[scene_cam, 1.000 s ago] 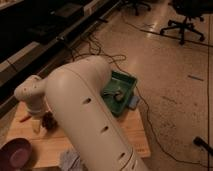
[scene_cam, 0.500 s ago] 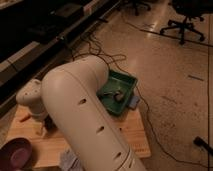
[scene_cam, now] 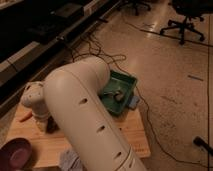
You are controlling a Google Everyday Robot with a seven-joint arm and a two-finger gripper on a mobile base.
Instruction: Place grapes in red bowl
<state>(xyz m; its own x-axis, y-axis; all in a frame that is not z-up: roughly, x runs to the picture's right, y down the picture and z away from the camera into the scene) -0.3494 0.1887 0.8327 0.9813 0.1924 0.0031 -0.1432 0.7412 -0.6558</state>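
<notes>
My gripper [scene_cam: 45,122] points down at the left part of the wooden table [scene_cam: 132,137], below the white wrist [scene_cam: 34,99]. It is mostly hidden by my own arm [scene_cam: 85,115], which fills the middle of the view. A small dark lump [scene_cam: 51,126] sits right at the gripper; it may be the grapes, but I cannot tell whether it is held. The red bowl is out of view.
A purple bowl [scene_cam: 15,152] stands at the table's front left corner. An orange carrot [scene_cam: 25,117] lies left of the gripper. A green tray [scene_cam: 127,85] with small items sits at the table's far right. A crumpled cloth [scene_cam: 69,160] lies at the front edge. Cables and an office chair [scene_cam: 187,20] are on the floor beyond.
The arm has barely shifted; the wrist stays over the same spot at the table's left side.
</notes>
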